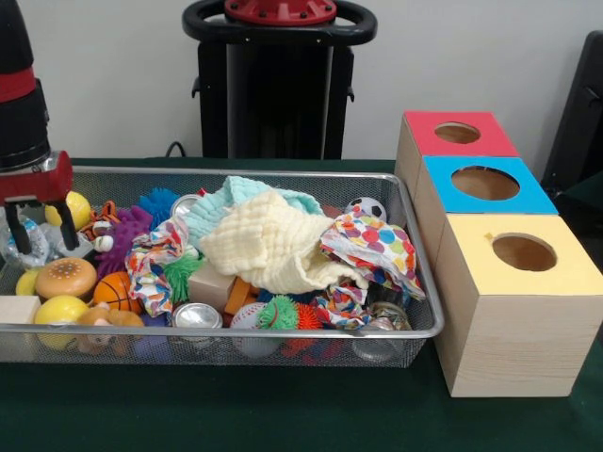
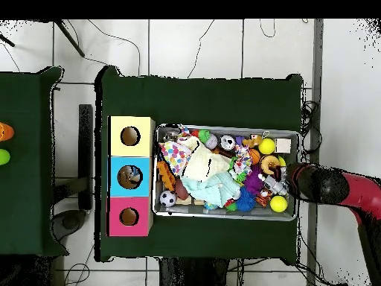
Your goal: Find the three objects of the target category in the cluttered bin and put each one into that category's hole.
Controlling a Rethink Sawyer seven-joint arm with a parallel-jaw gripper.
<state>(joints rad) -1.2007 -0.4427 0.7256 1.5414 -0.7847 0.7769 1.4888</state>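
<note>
The wire bin (image 1: 283, 331) lies with its long axis across the table. At its near left corner sit a lemon-yellow ball (image 1: 58, 309), a burger toy (image 1: 66, 277) and a small basketball (image 1: 115, 290). Nothing shows which category is wanted, so the targets cannot be singled out. If it is balls, they are round, with no long axis or heading, and any approach angle serves. Just behind these, the gripper (image 1: 42, 231) hangs over the bin's left end, its fingers spread wide and empty, beside a second yellow ball (image 1: 77, 209). A good pick likely means descending straight, straddling one toy and avoiding its neighbours. The cream cloth (image 1: 273, 247) heaped mid-bin probably hides more and may need shifting. A soccer ball (image 1: 366, 208) rests at the far right corner.
</note>
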